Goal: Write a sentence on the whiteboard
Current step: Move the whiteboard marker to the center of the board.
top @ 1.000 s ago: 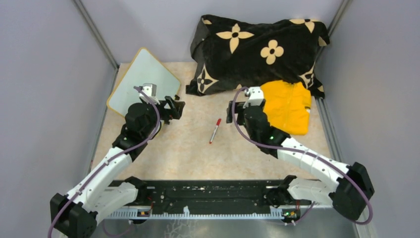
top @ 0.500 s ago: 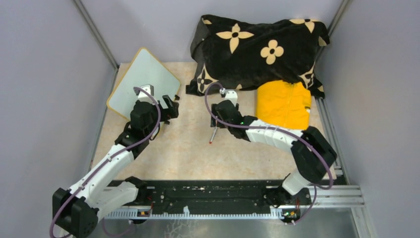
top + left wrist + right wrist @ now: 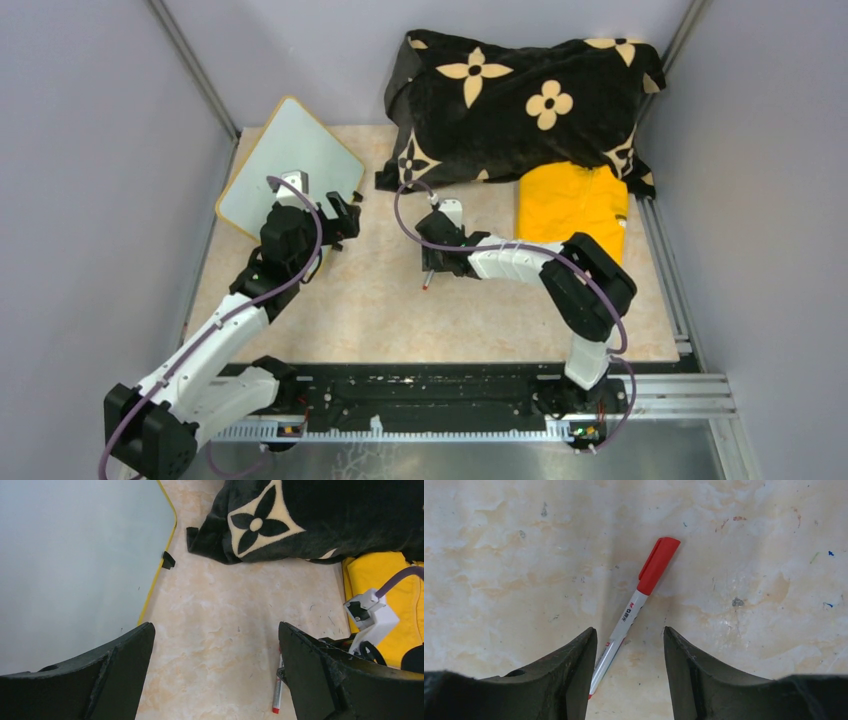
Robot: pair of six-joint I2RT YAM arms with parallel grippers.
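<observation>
- pickup: marker is being straddled by right pincer, half-wide, nothing gripped.
- left pincer is being held wide.
- a squeeze and lift are being called for next.

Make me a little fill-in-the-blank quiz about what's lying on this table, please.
1. The marker lying on the table has a ____ cap.
2. It lies between the open fingers of the ____ end effector.
3. The whiteboard has a thin ____ frame.
4. The blanket is black with beige ____ shapes.
Missing words: red; right; yellow; flower.
</observation>
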